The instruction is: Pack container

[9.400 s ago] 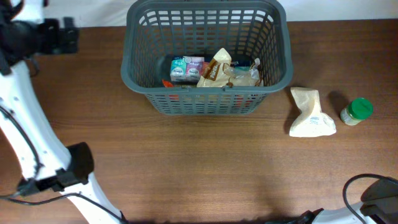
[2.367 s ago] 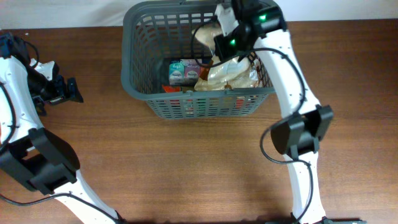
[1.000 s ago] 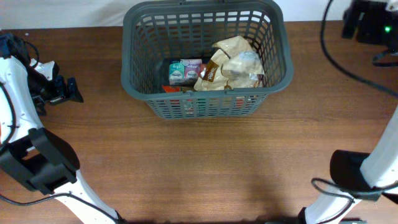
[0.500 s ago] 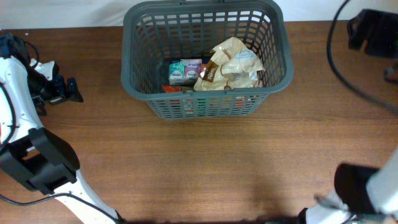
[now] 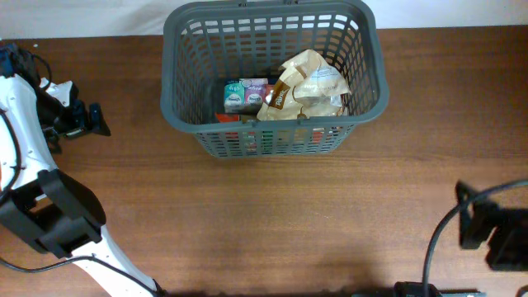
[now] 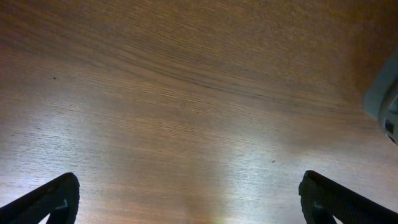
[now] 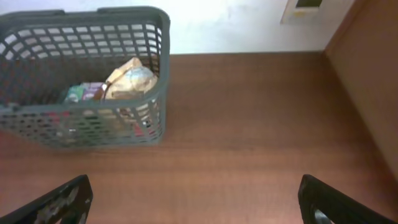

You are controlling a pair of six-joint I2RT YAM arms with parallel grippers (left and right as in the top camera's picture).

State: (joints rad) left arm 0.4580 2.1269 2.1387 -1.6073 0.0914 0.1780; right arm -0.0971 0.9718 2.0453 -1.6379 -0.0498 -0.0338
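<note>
the dark grey shopping basket (image 5: 272, 142) was found at the far middle of the wooden table (image 5: 272, 223), its long axis running left to right, its back rim close to the far table edge. crinkled beige packets (image 5: 312, 81) were noted heaped in its right half and small teal and pink boxes (image 5: 246, 92) beside them on the floor of the basket; no loose item was seen on the table in any view. the left gripper (image 6: 196, 205) was recorded with its jaws spread wide over bare wood and nothing between them; a pale grey object (image 6: 387, 102) at the right edge of that view could not be identified. the right gripper (image 7: 199, 205) was likewise recorded with jaws spread and empty, high above the near right of the table, with the basket lying ahead and to the left of it. the left gripper, just off the basket's left short wall, was judged the nearer of the two. broad open wood was observed in front of the basket and to its right, giving free room for movement. the packing was judged complete or nearly so, since nothing was seen left to collect.
</note>
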